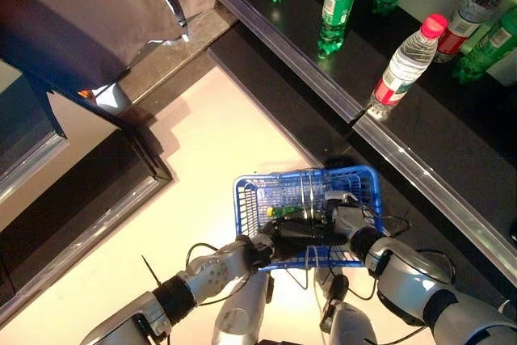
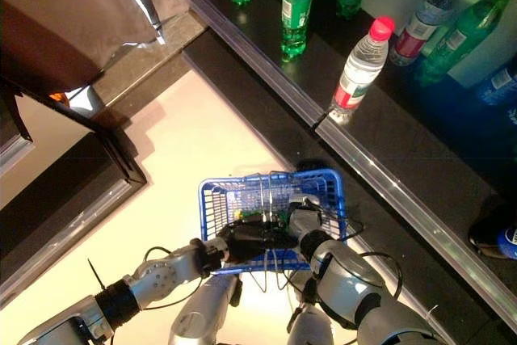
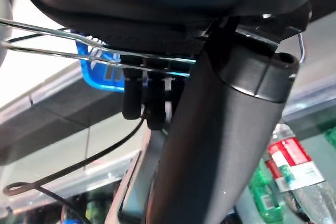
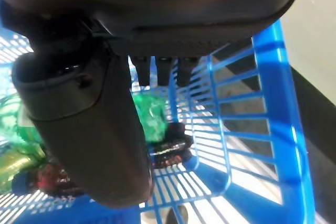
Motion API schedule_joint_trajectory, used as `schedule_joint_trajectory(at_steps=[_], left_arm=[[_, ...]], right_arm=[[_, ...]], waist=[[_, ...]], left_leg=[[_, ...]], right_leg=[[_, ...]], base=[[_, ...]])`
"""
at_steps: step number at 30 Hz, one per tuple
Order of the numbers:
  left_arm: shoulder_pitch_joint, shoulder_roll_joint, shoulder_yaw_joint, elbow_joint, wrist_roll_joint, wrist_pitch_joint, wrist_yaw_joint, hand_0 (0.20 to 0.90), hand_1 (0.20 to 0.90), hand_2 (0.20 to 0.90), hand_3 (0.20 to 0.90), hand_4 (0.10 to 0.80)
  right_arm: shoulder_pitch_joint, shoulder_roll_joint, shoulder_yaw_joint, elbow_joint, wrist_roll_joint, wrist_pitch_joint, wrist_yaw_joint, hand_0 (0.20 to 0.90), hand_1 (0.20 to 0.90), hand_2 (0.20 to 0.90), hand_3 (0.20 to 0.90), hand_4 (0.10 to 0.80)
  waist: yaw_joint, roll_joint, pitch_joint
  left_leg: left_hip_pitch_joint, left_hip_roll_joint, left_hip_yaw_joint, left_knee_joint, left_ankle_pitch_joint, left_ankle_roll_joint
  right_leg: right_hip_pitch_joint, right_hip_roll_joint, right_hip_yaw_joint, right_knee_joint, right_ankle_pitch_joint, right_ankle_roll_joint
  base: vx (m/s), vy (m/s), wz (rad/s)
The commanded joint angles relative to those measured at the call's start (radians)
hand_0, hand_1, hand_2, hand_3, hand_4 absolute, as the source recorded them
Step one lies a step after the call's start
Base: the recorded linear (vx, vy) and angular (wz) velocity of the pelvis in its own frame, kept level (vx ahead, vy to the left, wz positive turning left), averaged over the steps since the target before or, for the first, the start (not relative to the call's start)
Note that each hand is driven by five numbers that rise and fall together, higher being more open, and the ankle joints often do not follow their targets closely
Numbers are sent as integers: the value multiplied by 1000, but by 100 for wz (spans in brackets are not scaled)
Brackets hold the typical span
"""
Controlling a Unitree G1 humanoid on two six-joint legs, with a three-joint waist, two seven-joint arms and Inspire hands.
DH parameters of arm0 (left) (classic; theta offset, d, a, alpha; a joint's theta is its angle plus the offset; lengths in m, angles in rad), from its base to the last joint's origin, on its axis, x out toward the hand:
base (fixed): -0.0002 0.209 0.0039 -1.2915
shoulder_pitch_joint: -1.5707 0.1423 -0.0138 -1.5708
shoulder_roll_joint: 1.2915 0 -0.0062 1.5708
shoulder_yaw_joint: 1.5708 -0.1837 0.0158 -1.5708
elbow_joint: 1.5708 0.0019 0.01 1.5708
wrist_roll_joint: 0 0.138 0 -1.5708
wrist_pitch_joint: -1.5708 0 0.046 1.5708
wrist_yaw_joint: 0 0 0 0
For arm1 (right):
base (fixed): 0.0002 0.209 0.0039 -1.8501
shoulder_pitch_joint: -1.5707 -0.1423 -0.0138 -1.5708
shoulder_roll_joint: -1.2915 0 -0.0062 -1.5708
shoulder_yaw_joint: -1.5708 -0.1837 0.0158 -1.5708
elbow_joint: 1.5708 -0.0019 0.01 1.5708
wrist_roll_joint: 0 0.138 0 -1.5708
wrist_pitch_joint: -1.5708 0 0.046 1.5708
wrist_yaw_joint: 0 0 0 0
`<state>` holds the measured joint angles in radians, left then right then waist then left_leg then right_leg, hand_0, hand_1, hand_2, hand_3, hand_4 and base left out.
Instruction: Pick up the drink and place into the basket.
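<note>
A blue plastic basket [image 1: 367, 179] hangs low in front of me by its wire handles [image 3: 63, 43]. My left hand [image 1: 283, 240] is curled round those handles at the basket's near rim. Inside the basket lies a green drink bottle [image 4: 152, 121], also seen as the green bottle [image 1: 284, 211] among other bottles on the basket floor. My right hand [image 1: 349, 220] hovers inside the basket's right half, just above the green bottle. Its thumb [image 4: 89, 129] and fingers [image 4: 160, 72] are straight and hold nothing.
A dark shelf with a metal front rail [image 1: 323, 78] runs diagonally beyond the basket. On it stand a clear water bottle with a red cap [image 1: 404, 66] and several green bottles [image 1: 338, 2]. A dark cabinet [image 1: 73, 14] stands at the left over pale floor.
</note>
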<state>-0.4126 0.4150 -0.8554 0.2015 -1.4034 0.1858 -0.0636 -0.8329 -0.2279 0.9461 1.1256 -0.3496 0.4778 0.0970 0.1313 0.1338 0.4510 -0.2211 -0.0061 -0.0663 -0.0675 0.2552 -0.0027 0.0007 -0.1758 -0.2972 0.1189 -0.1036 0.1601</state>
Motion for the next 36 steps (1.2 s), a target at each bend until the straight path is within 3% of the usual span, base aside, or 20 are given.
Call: schedule_joint_trajectory(at_steps=[1,6,8,13,19,24,30,36], left_arm=[[-152,-216,72,-311,-157,-97,-154,300,300,300,200,100],[-79,-158,134,-389,-155,-90,-57,300,300,300,200,100],[-45,-144,156,-415,-153,-81,-19,300,300,300,200,100],[140,-76,273,-508,-42,-94,72,300,300,300,200,100],[369,-57,447,-525,-38,-1,59,300,300,300,200,100],[459,-52,506,-509,-26,20,61,300,300,300,200,100],[515,-48,552,-451,113,-77,110,300,300,300,200,100],[590,-57,630,-249,275,-171,200,300,300,300,200,100]], right_arm=[[-100,2,23,0,76,-41,-88,900,900,900,900,800],[-41,-93,-13,-115,186,-127,-152,900,900,900,900,800],[-13,-122,-27,-184,203,-115,-169,900,900,900,900,800],[183,-241,-104,-550,189,-55,-247,900,900,900,900,800],[445,-348,-258,-791,108,-123,-244,900,900,900,900,800],[547,-371,-325,-841,129,-143,-277,900,900,900,900,800],[658,-359,-398,-874,172,-193,-333,900,900,900,900,800],[831,-301,-498,-908,302,-371,-369,900,900,900,900,800]], waist=[[11,-43,-65],[4,-65,-102],[1,-72,-111],[-14,-94,-148],[-15,-106,-207],[-9,-106,-245],[-13,-113,-272],[-54,-127,-300]], left_leg=[[84,-3,64,37,-189,-25],[123,15,65,24,-191,-35],[134,18,64,20,-191,-37],[173,35,61,-2,-191,-43],[216,50,62,-14,-193,-51],[245,58,61,-20,-195,-57],[266,65,68,-20,-203,-65],[284,78,99,-20,-211,-71]], right_leg=[[-86,-20,25,-90,160,-59],[-54,-9,21,-94,150,-59],[-44,-5,23,-97,149,-57],[-7,9,26,-111,143,-53],[50,20,24,-135,138,-46],[88,26,15,-150,136,-45],[118,28,12,-167,134,-39],[134,34,29,-184,139,-28]], base=[[0,0,0],[26,-18,0],[43,-26,-1],[47,-35,-3],[79,-30,-5],[76,-15,-5],[15,-5,0],[-9,-11,-4]])
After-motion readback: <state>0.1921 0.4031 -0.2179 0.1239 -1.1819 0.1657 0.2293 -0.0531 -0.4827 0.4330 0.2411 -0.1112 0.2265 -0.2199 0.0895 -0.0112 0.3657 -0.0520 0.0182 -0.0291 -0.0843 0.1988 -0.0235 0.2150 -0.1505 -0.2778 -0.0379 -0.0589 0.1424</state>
